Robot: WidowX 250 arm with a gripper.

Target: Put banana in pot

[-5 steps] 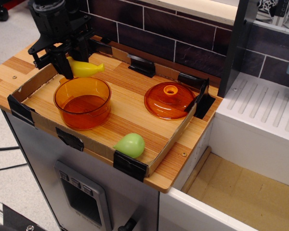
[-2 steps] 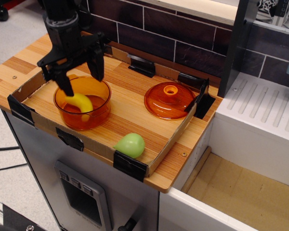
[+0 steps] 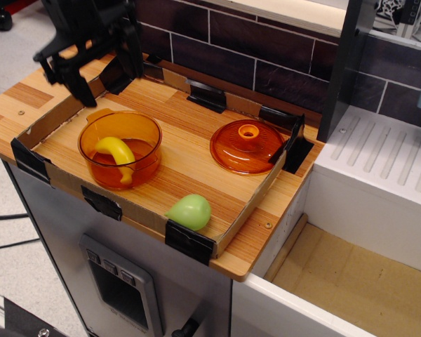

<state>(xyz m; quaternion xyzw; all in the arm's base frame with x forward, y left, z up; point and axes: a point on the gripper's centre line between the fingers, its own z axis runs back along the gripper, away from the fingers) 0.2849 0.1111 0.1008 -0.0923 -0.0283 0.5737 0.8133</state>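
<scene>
The banana (image 3: pixel 116 152) lies inside the pot (image 3: pixel 120 149), curved, leaning against the wall at about 6 o'clock with one end toward 9 o'clock. The pot stands upright at the left of a shallow cardboard tray (image 3: pixel 240 210) on the table (image 3: pixel 21 98), its small rim handle at about 10 o'clock. Above and apart from the pot, toward 11 o'clock, hangs the gripper (image 3: pixel 107 77), its two black fingers spread wide with nothing between them.

At 3 o'clock from the pot, well apart, the orange lid (image 3: pixel 248 146) sits knob-up on the tray floor. At about 5 o'clock, a green pear (image 3: pixel 190 211) rests against the tray's front edge, near a black corner clip (image 3: pixel 189 242). More black clips grip the tray's other edges. Nothing covers the pot's mouth.
</scene>
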